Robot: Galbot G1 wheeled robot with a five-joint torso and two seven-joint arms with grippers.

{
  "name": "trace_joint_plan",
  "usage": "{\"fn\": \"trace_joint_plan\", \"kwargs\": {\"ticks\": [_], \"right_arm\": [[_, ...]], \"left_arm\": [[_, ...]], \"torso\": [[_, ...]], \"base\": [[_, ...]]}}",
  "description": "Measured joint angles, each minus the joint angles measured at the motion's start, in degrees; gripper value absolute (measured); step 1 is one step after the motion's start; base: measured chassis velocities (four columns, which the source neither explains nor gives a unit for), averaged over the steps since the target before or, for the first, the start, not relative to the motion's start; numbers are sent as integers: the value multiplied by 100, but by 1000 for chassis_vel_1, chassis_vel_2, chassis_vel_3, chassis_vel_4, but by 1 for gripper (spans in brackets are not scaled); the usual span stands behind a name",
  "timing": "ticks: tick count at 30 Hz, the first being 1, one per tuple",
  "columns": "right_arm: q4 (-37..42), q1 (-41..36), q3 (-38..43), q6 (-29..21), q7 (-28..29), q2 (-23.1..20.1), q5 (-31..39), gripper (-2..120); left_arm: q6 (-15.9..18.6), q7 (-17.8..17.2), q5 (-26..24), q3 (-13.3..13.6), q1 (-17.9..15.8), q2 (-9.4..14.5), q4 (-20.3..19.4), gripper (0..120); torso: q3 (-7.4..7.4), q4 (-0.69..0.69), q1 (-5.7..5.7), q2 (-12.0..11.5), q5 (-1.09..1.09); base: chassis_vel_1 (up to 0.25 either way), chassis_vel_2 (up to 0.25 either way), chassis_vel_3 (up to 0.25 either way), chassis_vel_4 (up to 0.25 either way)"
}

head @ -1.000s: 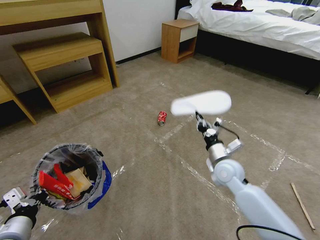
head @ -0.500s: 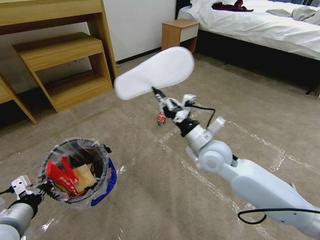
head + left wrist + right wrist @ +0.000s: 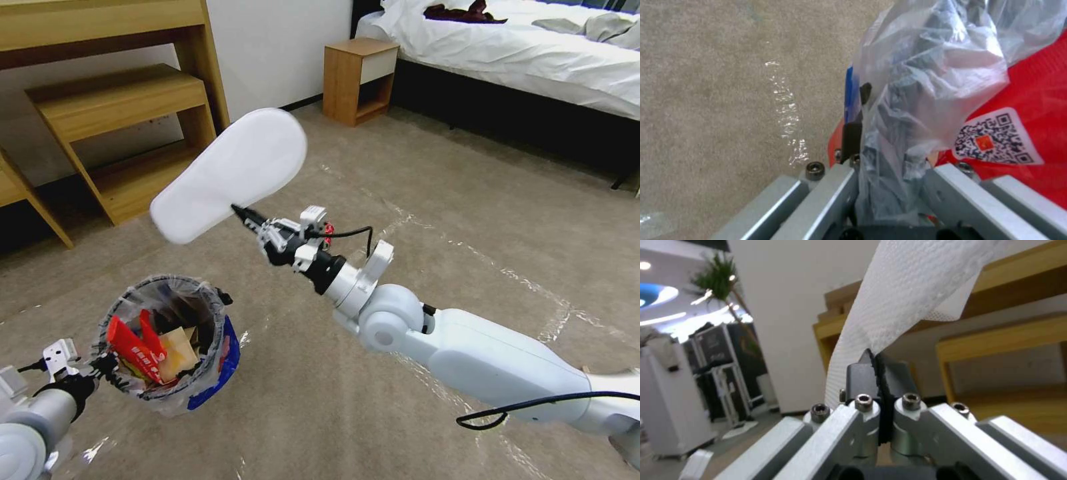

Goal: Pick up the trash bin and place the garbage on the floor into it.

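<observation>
Head view shows the trash bin point(image 3: 170, 347), lined with a crinkly clear bag and holding red wrappers point(image 3: 133, 343) and a tan cardboard piece point(image 3: 177, 350), raised off the carpeted floor point(image 3: 320, 393) at lower left. The left gripper point(image 3: 107, 370) has its jaws clamped on the bin's near rim, plastic pinched between them in the left wrist view. Up and to the right of the bin, the right gripper point(image 3: 241, 215) has its jaws closed tight on the edge of a white insole point(image 3: 230, 175), held in the air. Behind stand a wooden desk point(image 3: 127, 100), a nightstand point(image 3: 357, 80) and a bed point(image 3: 533, 60).
</observation>
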Motion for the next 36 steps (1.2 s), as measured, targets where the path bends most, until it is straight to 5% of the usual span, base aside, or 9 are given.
{"fn": "trace_joint_plan", "kwargs": {"ticks": [13, 36], "right_arm": [[-136, 808, -1236, -89, -101, -20, -521, 0], [-486, 1473, -2074, -1011, 954, 337, -2347, 0]], "left_arm": [[35, 0, -66, -27, -35, 139, 34, 0], [-34, 14, -19, -94, -55, 26, -56, 0]], "torso": [[0, 1, 0, -1, 0], [0, 0, 0, -1, 0]], "base": [[0, 0, 0, 0], [0, 0, 0, 0]]}}
